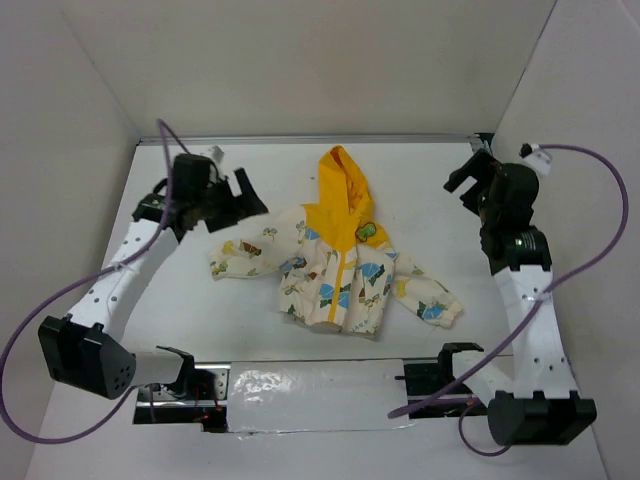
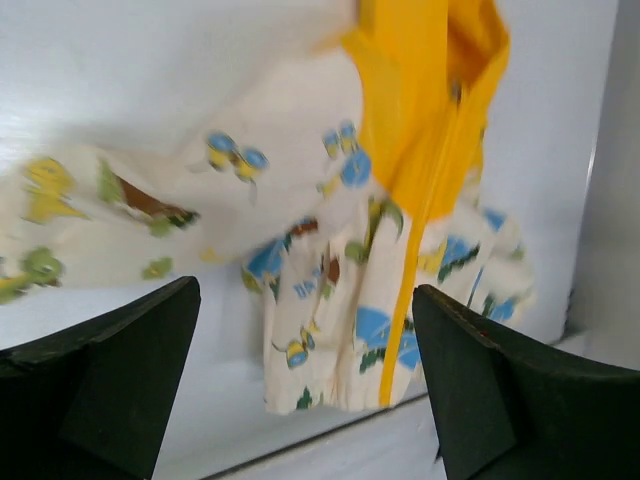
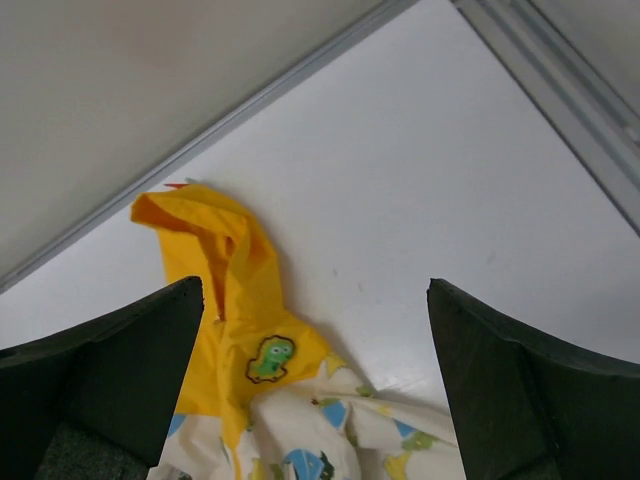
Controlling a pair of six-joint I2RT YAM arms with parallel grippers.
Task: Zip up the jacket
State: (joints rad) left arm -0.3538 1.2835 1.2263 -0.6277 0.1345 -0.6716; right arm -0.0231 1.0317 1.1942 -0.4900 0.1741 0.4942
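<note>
While both grippers hang raised and apart from the cloth, the jacket (image 1: 338, 255) lies flat on the table (image 1: 200, 310) in the gap between them, held by neither. The left gripper (image 1: 248, 200) has its jaws spread wide and empty. In its wrist view the jacket fills the space ahead of and below the fingers (image 2: 120, 370), with the zipper (image 2: 410, 290) much closer to the finger at the picture's right than to the other one. The right gripper (image 1: 465, 172) is likewise spread and empty, and its wrist view has only the hood (image 3: 215, 260) and upper chest ahead of its fingers (image 3: 520, 390), toward the finger at the picture's left. The jacket's long axis runs from the hood, far from the bases, to the hem (image 1: 335, 320) on the near side, leaning a little, and the zipper follows that line down the middle. The left gripper looks the nearer of the two, close to one sleeve (image 1: 240, 258), while the right sits well off from the hood. Where the slider sits, I cannot tell, so how much is left to zip stays unclear.
</note>
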